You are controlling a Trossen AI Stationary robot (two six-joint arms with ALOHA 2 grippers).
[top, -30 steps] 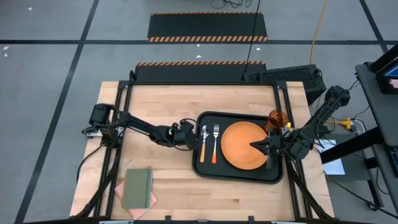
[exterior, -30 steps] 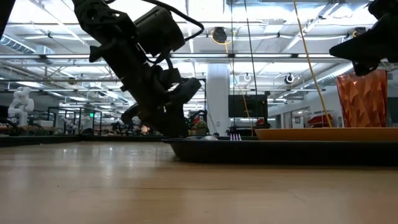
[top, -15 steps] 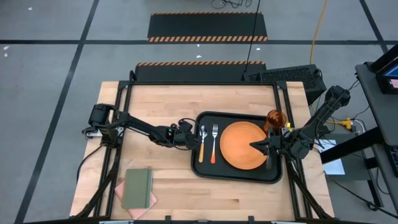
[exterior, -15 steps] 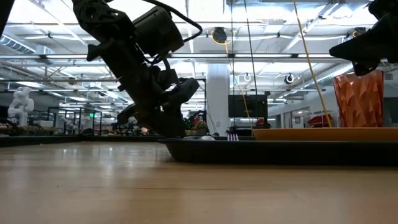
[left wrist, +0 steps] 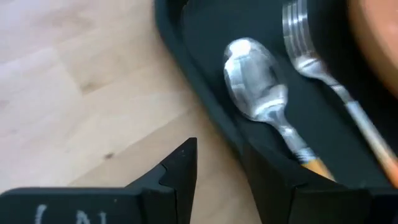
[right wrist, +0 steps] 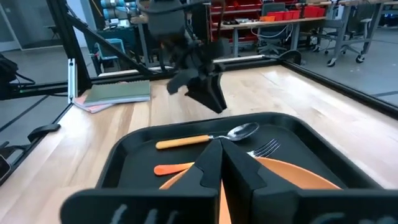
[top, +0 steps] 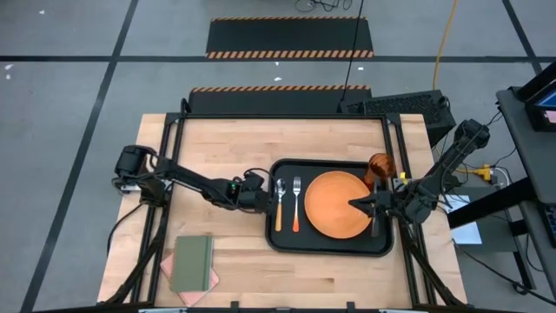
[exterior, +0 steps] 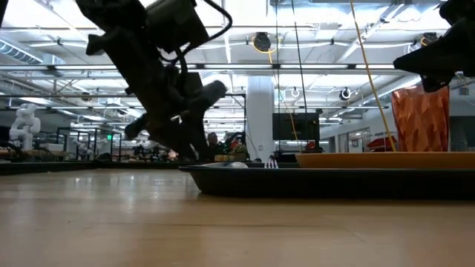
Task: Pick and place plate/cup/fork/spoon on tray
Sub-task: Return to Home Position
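Note:
The black tray [top: 330, 249] lies flat on the wooden table. It carries the orange plate [top: 337, 204], the amber cup [top: 380, 165] at its far right corner, and the fork [top: 296, 204] and spoon [top: 280, 204] side by side near its left rim. My left gripper [top: 265, 198] is at the tray's left rim and open. My right gripper [top: 358, 204] is shut and empty; it hovers over the plate's right part, and the low view shows it well above the tray. My left gripper is open at the tray's left rim [left wrist: 214, 118] near the spoon's bowl. One finger [left wrist: 273, 180] stands on the inner side and the other finger [left wrist: 180, 174] outside over the wood. The fingers slant down from the table's left. The tray lies flat on the table.
A green notebook [top: 193, 263] on pink cloth lies at the table's near left corner. Bare wood lies between it and the tray. A black keyboard [top: 395, 104] sits beyond the far right corner.
My left gripper has gone toward the table's left edge, its fingers open at the rim. The tray has slid a little to the left along the table with the plate, cup, fork and spoon on it.

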